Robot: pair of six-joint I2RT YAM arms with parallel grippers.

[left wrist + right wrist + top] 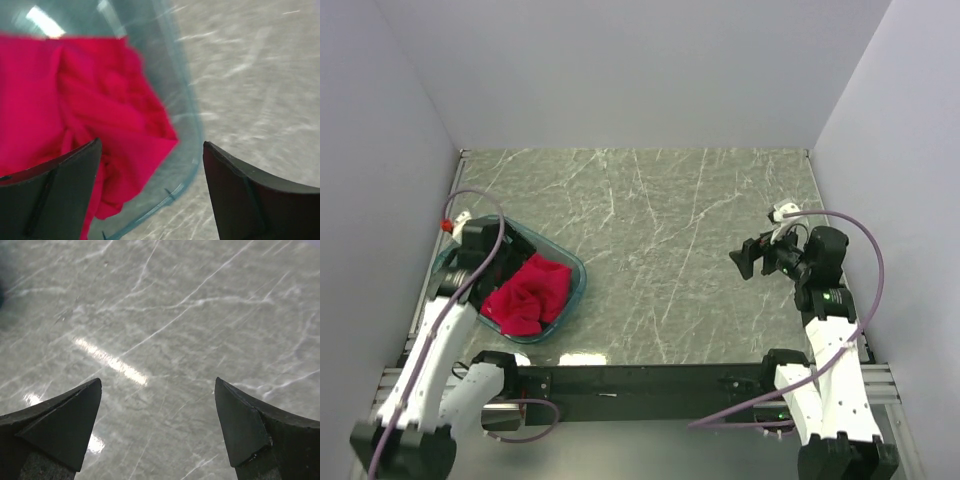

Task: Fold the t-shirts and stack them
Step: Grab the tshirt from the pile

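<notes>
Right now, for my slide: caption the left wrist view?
Open left gripper above a crumpled red t-shirt in a teal tub.

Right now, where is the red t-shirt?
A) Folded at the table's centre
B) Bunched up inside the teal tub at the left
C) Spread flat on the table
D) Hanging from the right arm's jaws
B: the red t-shirt lies crumpled inside the teal tub at the table's left side, not yet laid out on the table or folded.
</notes>
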